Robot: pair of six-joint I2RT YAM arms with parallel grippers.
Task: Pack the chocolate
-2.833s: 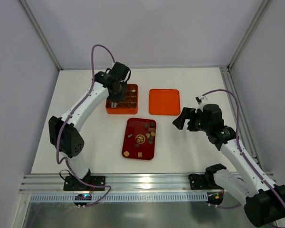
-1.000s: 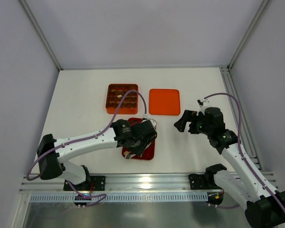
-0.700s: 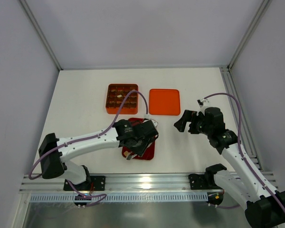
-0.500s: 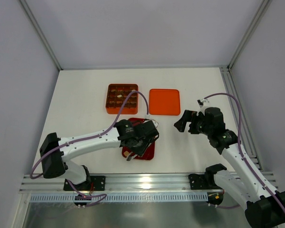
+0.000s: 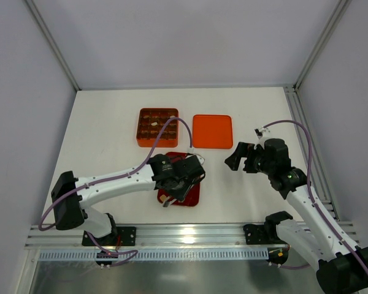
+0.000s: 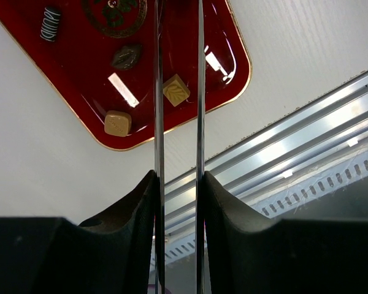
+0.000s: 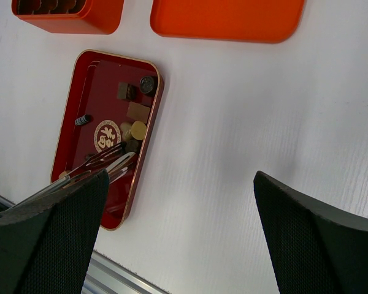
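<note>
Your left gripper (image 7: 127, 154) had its long thin blades (image 6: 157, 92) a narrow gap apart over the dark red tray (image 6: 61, 67), tips close by the clustered chocolate pieces (image 7: 138, 130) beside the emblem (image 7: 107, 136). I couldn't tell whether they had one. More pieces sat in the orange grid box (image 5: 138, 128). Your right gripper (image 7: 181, 184) hung wide and empty, well aside. Closing there, you risked pinching two pieces together, or flicking a small one across the glossy tray.
</note>
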